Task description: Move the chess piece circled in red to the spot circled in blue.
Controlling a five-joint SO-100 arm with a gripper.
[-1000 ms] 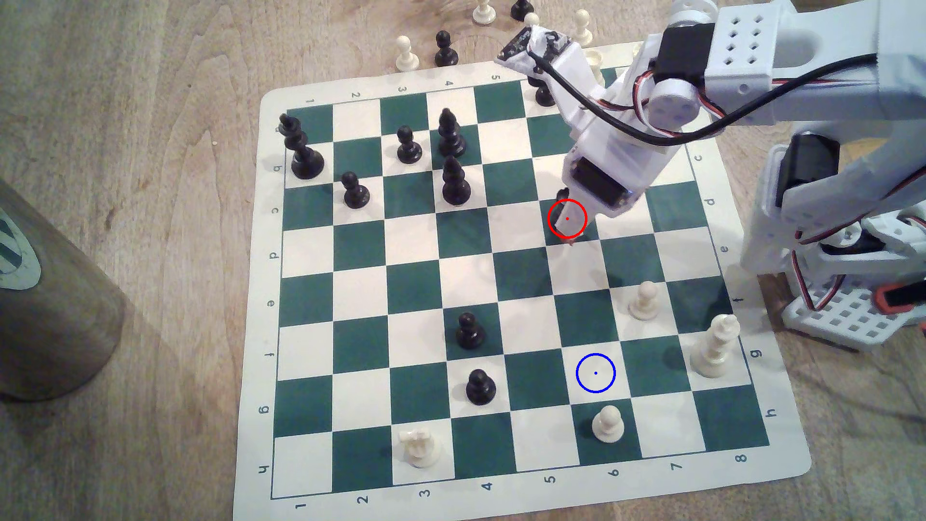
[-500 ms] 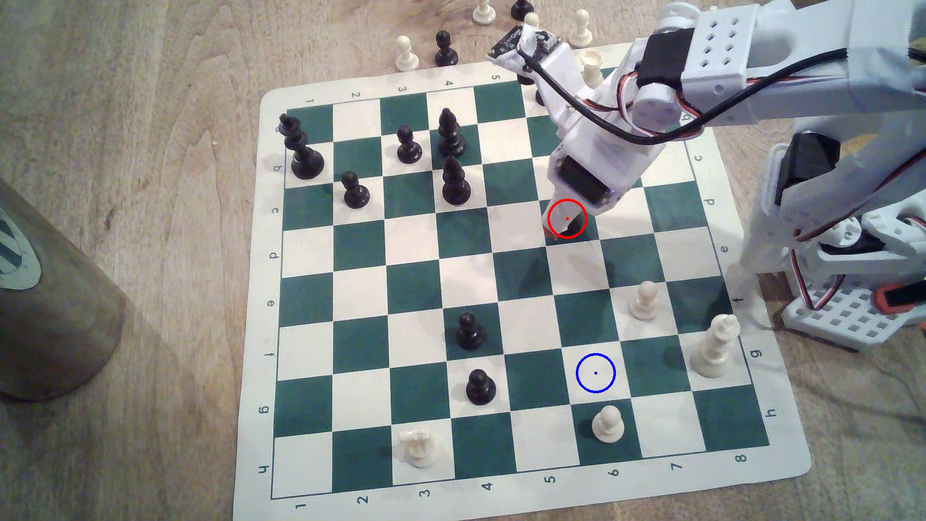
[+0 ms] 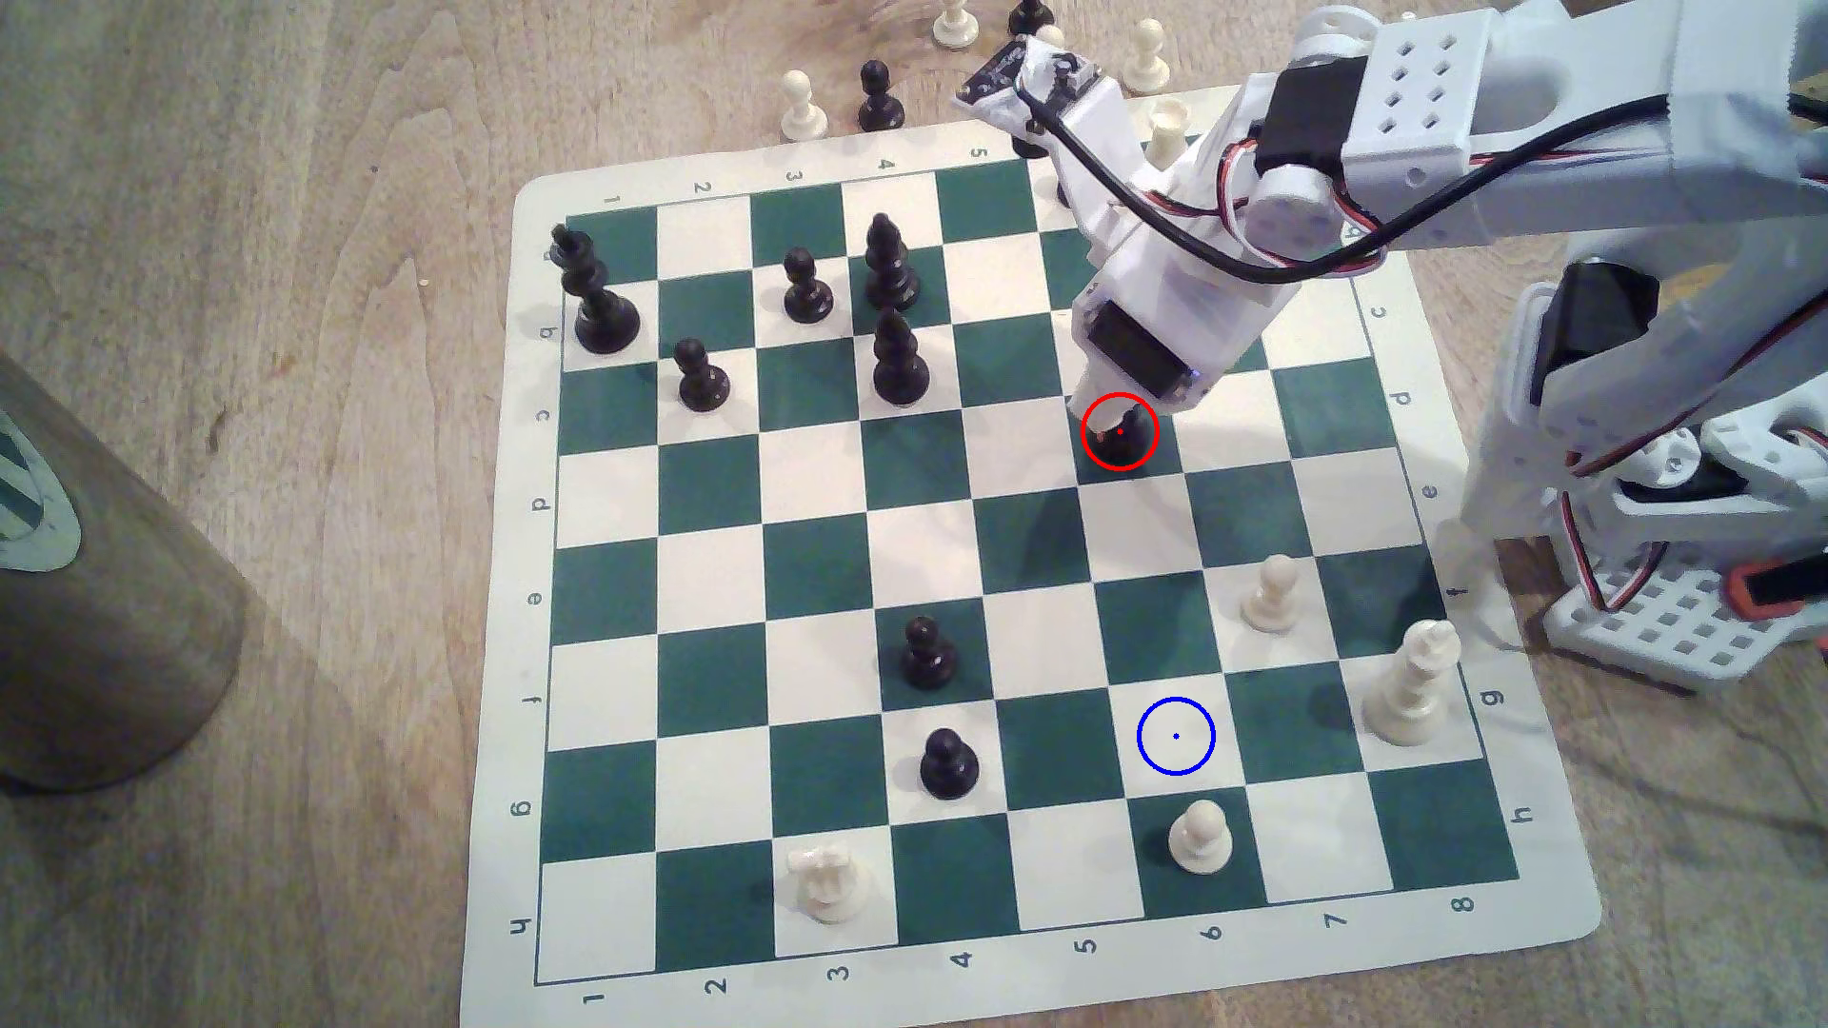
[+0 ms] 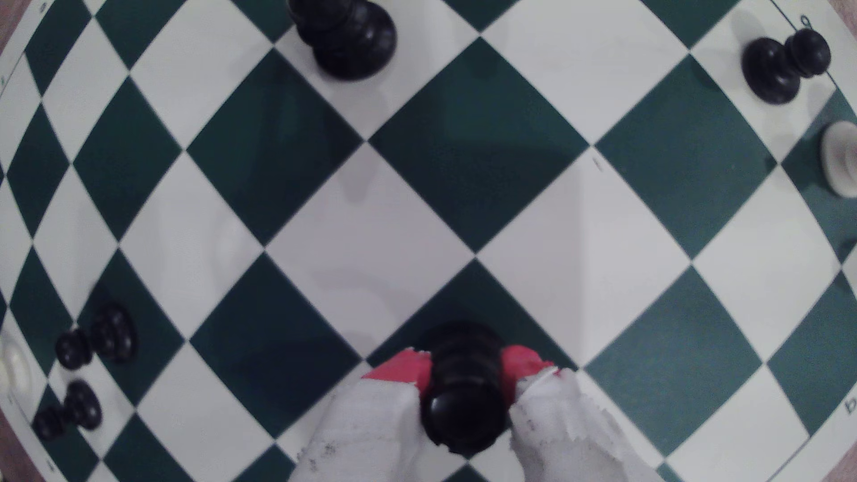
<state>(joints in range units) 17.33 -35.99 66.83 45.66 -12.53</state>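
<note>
The black rook (image 3: 1123, 447) stands on a green square inside the red ring, right of the board's middle in the exterior view; only its dark base shows under the arm. My gripper (image 3: 1110, 420) comes down on it from above. In the wrist view the rook (image 4: 463, 403) sits tight between my two red-tipped fingers (image 4: 399, 371), and the gripper (image 4: 463, 368) is still closing on it, the piece still resting on the board. The spot circled in blue (image 3: 1175, 735) is a bare cream square three rows nearer the board's front edge.
A white pawn (image 3: 1200, 837) stands just in front of the blue-ringed square. Another white pawn (image 3: 1273, 593) and a tall white piece (image 3: 1410, 682) stand to its right. Two black pawns (image 3: 928, 652) (image 3: 948, 763) are to its left. A large cylinder (image 3: 89, 593) stands off the board's left.
My gripper has shifted slightly toward the exterior view's left and settled around the rook. The rook's dark base now shows inside the red ring where a white finger covered it.
</note>
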